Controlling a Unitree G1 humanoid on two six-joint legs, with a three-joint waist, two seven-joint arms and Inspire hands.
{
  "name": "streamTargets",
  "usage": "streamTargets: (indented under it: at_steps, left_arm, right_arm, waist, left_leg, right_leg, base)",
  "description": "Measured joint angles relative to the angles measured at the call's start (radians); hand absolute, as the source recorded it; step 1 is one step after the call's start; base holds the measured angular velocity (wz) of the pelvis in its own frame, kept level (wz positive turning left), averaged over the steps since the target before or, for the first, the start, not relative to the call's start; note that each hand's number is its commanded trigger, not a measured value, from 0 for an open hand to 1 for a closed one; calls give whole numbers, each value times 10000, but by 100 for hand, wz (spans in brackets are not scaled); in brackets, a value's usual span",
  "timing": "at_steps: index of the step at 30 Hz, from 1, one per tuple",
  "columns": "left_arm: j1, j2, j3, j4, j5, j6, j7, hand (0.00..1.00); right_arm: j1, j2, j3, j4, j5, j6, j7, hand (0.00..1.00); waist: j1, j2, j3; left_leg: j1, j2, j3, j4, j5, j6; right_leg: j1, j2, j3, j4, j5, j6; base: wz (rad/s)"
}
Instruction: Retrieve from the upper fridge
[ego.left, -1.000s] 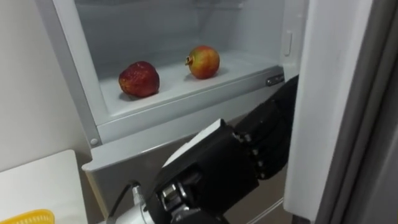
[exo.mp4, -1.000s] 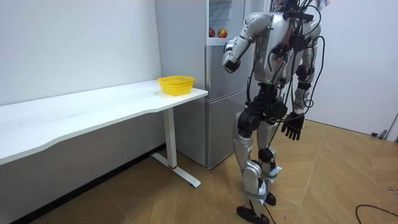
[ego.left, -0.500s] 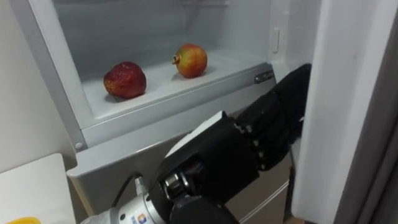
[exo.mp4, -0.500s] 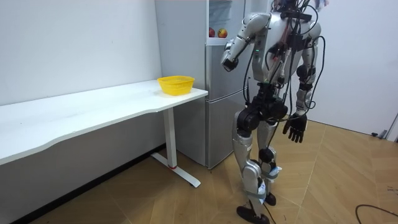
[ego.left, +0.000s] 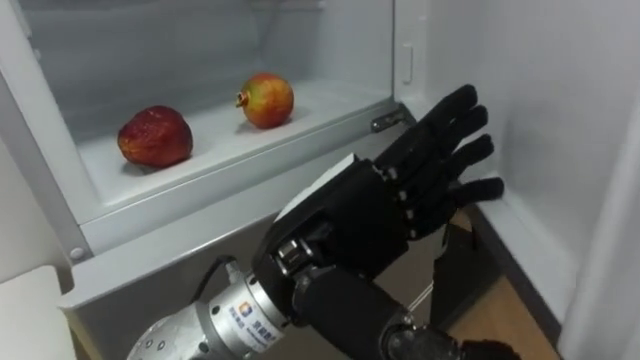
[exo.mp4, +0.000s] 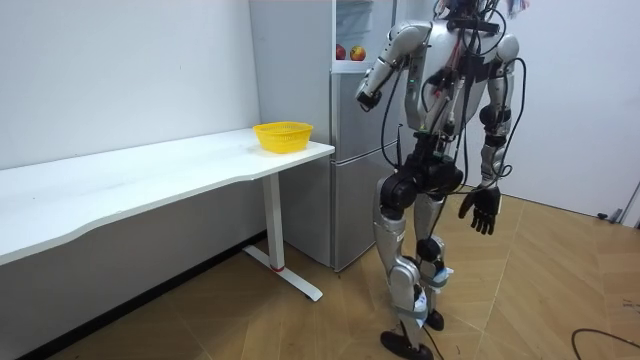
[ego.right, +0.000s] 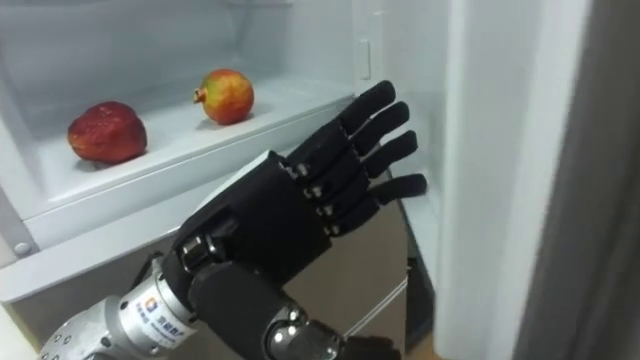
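The left hand (ego.left: 372, 218) fills the lower middle of the left eye view, back of the hand toward the camera, raised in front of the open fridge (exo.mp4: 352, 150). Its fingers (ego.left: 452, 118) are straight and spread wide, pointing to the upper right of the frame, and they hold nothing. The fingertips reach the gap between the compartment's right corner and the inner face of the open fridge door (ego.right: 520, 150), which runs down the right side of the frame. I cannot tell whether the fingertips touch the door.

Above and to the left of the hand, in the upper left of the frame, lies the white shelf (ego.left: 215, 150) of the upper compartment. Two round fruits sit on it, apart from each other: a dark red fruit (ego.left: 155, 137) farther left and nearer the front edge, and an orange-red fruit (ego.left: 266, 100) toward the upper middle, deeper in. Both are well clear of the hand.

In the room view the robot stands upright facing the fridge, left arm lifted to shelf height. The right hand (exo.mp4: 482, 210) hangs low at its side on the room view's right, fingers relaxed and empty. A white table (exo.mp4: 150, 185) extends to the room view's left of the fridge, with a yellow basket (exo.mp4: 283, 135) near its fridge end.
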Motion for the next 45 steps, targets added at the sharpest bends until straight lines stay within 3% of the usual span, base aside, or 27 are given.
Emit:
streamTargets:
  at_steps: [7,15,19,28,39,45]
  left_arm:
    - [-36,-169,-3,10,5,64,78,0]
    - [-572,-148,-3,361,14,165,100,0]
    - [-609,-91,-3,385,13,165,243,0]
    - [-680,-87,-12,456,11,164,304,0]
    - [-868,-73,-269,430,13,149,470,0]
    - [-887,-321,-566,309,185,135,536,0]
  right_arm:
    - [-142,-2,-138,-126,26,5,204,0]
    - [-141,-20,-398,-134,249,-6,370,0]
    - [-127,-47,-398,-134,322,-12,376,0]
    - [86,-163,-398,-248,465,-7,380,0]
    - [136,-265,-369,-267,540,-15,489,0]
    - [33,-304,-368,-99,523,-21,499,0]
  waist:
    - [-307,-14,5]
    - [-367,-52,-4]
    - [-497,-73,1]
    - [-528,-27,-36]
    - [-507,41,-82]
    - [-509,67,-95]
  left_leg:
    - [2,7,-8,6,-1,-1]
    - [41,26,229,6,-5,-8]
    - [61,65,235,6,-72,-115]
    - [42,7,393,14,-72,-115]
    - [-19,148,368,33,-125,-197]
    - [-107,156,358,37,-125,-196]
  right_leg:
    - [-31,54,158,-6,8,-13]
    - [-150,113,353,92,10,-17]
    - [-173,171,437,145,10,-17]
    - [-316,198,587,152,15,-13]
    - [-274,253,504,164,39,-53]
    - [-290,209,209,142,45,-63]
  base:
    - [-7]
    - [-10]
    - [-5]
    - [-6]
    - [2]
    - [13]
